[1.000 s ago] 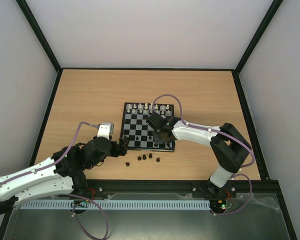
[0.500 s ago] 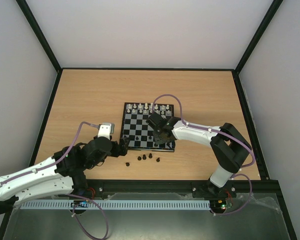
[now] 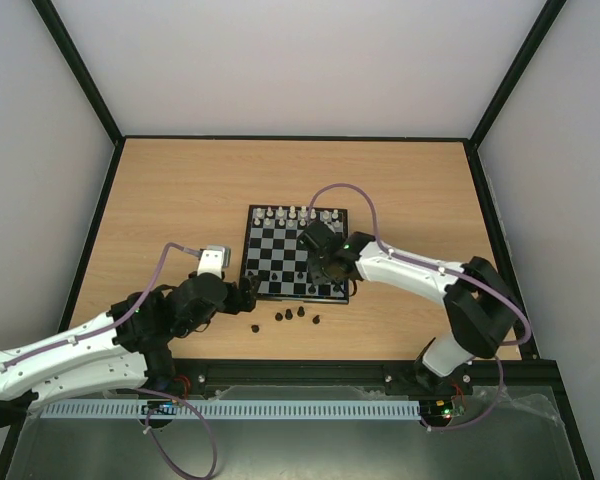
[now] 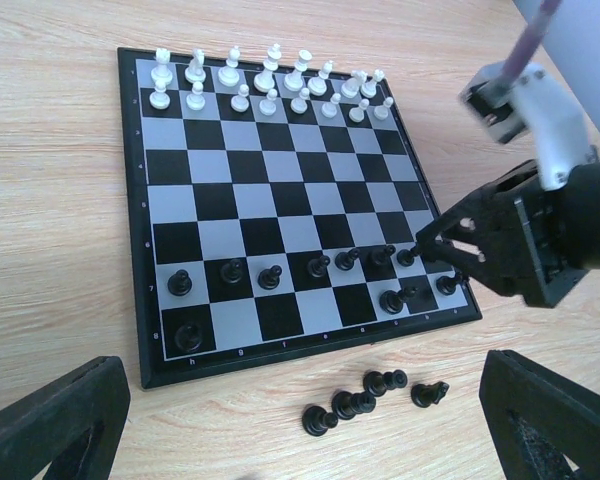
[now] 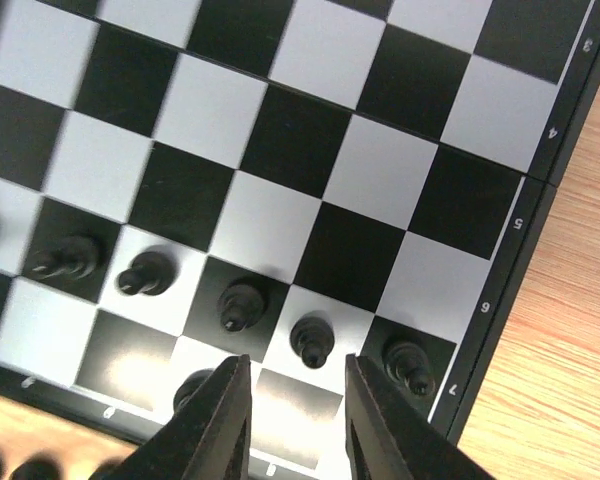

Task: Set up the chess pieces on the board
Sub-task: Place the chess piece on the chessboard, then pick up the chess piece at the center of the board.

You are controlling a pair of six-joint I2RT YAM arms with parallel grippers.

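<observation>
Low over the near corner of the board (image 5: 310, 130): the right gripper (image 5: 295, 385). Its fingers (image 5: 225, 420) stand a narrow way apart with nothing between them. A black pawn (image 5: 313, 342) is upright just ahead of the gap, with neighbours close on either side. Another piece (image 5: 192, 388) is half hidden under one finger. Reads as a pawn being let go. To do it well: widen only a little and rise straight up, since any sideways drift could topple the row. The left gripper (image 4: 300, 400) is spread wide and empty. Loose chess pieces (image 4: 352, 404) lie on the table (image 4: 60, 250) between its fingers, just off the board's edge. Likely those are next
</observation>
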